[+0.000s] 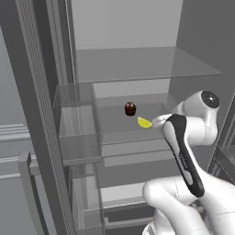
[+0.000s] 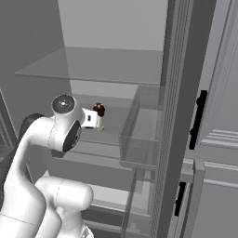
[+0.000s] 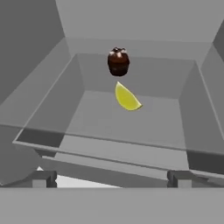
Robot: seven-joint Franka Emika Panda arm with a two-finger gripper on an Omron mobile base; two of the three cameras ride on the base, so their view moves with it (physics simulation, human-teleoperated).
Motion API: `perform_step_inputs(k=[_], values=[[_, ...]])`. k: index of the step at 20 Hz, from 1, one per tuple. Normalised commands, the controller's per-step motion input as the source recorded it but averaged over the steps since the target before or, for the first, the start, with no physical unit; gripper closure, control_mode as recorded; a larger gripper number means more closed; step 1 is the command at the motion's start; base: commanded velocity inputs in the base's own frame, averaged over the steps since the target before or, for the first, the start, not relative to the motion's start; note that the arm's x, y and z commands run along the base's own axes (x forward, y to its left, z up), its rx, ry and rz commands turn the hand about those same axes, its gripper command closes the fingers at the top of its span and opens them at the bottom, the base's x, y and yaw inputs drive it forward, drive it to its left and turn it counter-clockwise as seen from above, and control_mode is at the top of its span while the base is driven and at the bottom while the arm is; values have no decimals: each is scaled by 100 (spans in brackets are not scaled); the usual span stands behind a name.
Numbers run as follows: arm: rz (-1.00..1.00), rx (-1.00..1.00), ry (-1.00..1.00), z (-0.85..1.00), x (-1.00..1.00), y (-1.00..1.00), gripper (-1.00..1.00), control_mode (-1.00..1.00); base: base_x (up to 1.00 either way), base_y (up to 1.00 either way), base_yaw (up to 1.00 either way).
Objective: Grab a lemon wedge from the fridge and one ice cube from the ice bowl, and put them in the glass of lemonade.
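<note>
Hand view: my gripper (image 3: 111,178) is spread wide and holds nothing, its tips low in the frame. Ahead, on a glass shelf of the open fridge (image 1: 137,69), lies the lemon wedge (image 3: 127,98), just in front of a small dark brown jar (image 3: 118,61).

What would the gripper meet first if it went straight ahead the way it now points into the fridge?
Probably the lemon wedge on the glass shelf, with the small dark jar just behind it; depth is uncertain.
</note>
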Motion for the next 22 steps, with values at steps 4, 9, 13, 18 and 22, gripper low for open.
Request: perform_step_inputs(k=[4, 9, 13, 18, 22], values=[[3, -2, 14, -50, 91, 9, -100, -100, 0, 0, 0], [5, -1, 14, -41, 73, 0, -100, -100, 0, 0, 0], [6, -1, 12, -5, 31, 0, -100, -100, 0, 0, 0], [6, 0, -1, 0, 8, -2, -100, -100, 0, 0, 0], [8, 0, 0, 0, 13, -10, -100, -100, 0, 0, 0]])
